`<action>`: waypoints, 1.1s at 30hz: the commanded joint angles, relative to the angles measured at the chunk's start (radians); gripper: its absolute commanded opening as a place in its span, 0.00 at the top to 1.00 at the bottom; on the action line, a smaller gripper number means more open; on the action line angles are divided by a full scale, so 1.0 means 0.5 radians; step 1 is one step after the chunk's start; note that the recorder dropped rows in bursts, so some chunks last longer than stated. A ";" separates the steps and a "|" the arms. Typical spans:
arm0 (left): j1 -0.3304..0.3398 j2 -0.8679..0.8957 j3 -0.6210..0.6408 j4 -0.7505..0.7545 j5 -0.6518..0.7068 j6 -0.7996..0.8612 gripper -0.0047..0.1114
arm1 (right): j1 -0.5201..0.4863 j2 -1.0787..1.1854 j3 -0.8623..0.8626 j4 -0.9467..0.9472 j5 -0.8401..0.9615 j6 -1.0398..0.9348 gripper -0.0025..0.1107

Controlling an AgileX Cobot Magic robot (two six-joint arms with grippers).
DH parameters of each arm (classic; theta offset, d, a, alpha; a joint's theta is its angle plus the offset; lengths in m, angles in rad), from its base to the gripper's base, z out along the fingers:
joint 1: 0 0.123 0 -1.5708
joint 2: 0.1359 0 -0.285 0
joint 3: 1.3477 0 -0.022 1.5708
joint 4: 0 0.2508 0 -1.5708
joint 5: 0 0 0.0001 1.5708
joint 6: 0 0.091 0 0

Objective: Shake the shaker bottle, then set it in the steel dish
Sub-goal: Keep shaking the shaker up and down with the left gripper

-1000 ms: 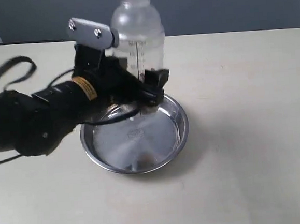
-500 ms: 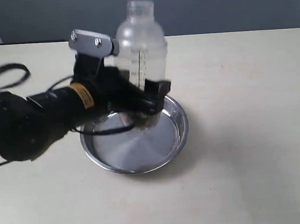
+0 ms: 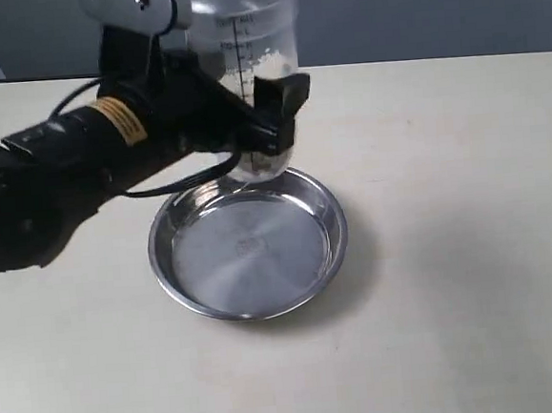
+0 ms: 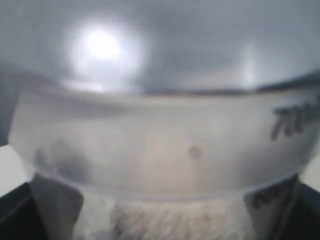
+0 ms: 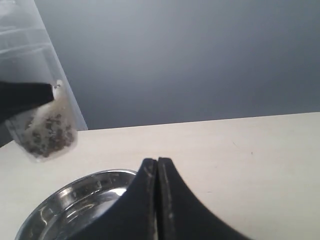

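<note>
The shaker bottle (image 3: 251, 65) hangs in the air above the far rim of the steel dish (image 3: 204, 269), tilted, its top cut off by the picture's upper edge. My left gripper (image 3: 260, 122) is shut on its lower body, one black finger (image 3: 282, 96) showing on the near side. Granules lie heaped in the clear body (image 5: 47, 127). The left wrist view is filled by the blurred bottle (image 4: 160, 145). My right gripper (image 5: 157, 162) is shut with nothing in it, off to the side of the dish (image 5: 70, 207); it does not show in the exterior view.
The beige tabletop (image 3: 448, 202) spreads around the dish, with a grey wall behind. The left arm's black body and cable (image 3: 54, 186) lie over the table's left part.
My left gripper has lifted the bottle higher above the dish and tilted it. The granules have shifted inside. The dish has stayed in place.
</note>
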 commanded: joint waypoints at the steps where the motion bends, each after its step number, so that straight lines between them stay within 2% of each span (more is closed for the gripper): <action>1: 0.022 0.218 0.128 -0.090 -0.041 -0.132 0.96 | -0.001 -0.007 0.003 -0.010 -0.006 -0.007 0.99; 4: -0.027 -0.008 0.094 0.146 -0.273 -0.224 0.96 | -0.001 -0.007 0.003 -0.010 -0.006 -0.007 0.99; 6: -0.031 -0.115 0.050 0.142 -0.176 -0.143 0.96 | -0.001 -0.007 0.003 -0.010 -0.006 -0.007 0.99; 9: -0.001 0.023 0.100 -0.122 0.005 0.084 0.96 | -0.001 -0.007 0.003 0.001 -0.001 -0.007 0.99; 11: 0.009 0.204 0.166 -0.222 -0.053 0.060 0.96 | -0.001 -0.007 0.003 0.001 -0.001 -0.007 0.99; 13: -0.012 0.217 0.201 -0.088 -0.176 -0.085 0.96 | -0.001 -0.007 0.003 0.001 -0.001 -0.007 0.99; 15: -0.044 0.058 0.190 0.067 -0.262 -0.199 0.96 | -0.001 -0.007 0.003 0.001 -0.001 -0.007 0.99; 18: -0.074 -0.178 0.128 0.185 -0.222 -0.101 0.96 | -0.001 -0.007 0.003 0.001 -0.005 -0.007 0.99; 19: -0.069 -0.183 0.128 0.146 -0.165 -0.021 0.96 | -0.001 -0.007 0.003 0.001 -0.005 -0.007 0.99; 21: -0.002 -0.023 0.169 -0.163 -0.018 0.202 0.96 | -0.001 -0.007 0.003 0.001 -0.005 -0.007 0.99; 23: 0.038 0.214 0.214 -0.299 -0.008 0.162 0.96 | -0.001 -0.007 0.003 0.001 -0.005 -0.007 0.99; 25: 0.034 0.237 0.224 -0.069 -0.059 -0.125 0.96 | -0.001 -0.007 0.003 -0.003 -0.005 -0.007 0.99; 27: 0.007 0.088 0.203 0.223 -0.269 -0.370 0.96 | -0.001 -0.007 0.003 -0.003 -0.005 -0.007 0.99; 29: 0.007 -0.087 0.129 0.369 -0.312 -0.418 0.96 | -0.001 -0.007 0.003 -0.003 -0.009 -0.007 0.99; 31: 0.007 -0.188 0.064 0.436 -0.116 -0.380 0.96 | -0.001 -0.007 0.003 -0.003 -0.009 -0.007 0.99; 33: 0.032 -0.073 0.076 0.231 0.136 -0.119 0.96 | -0.001 -0.007 0.003 -0.003 -0.018 -0.007 0.99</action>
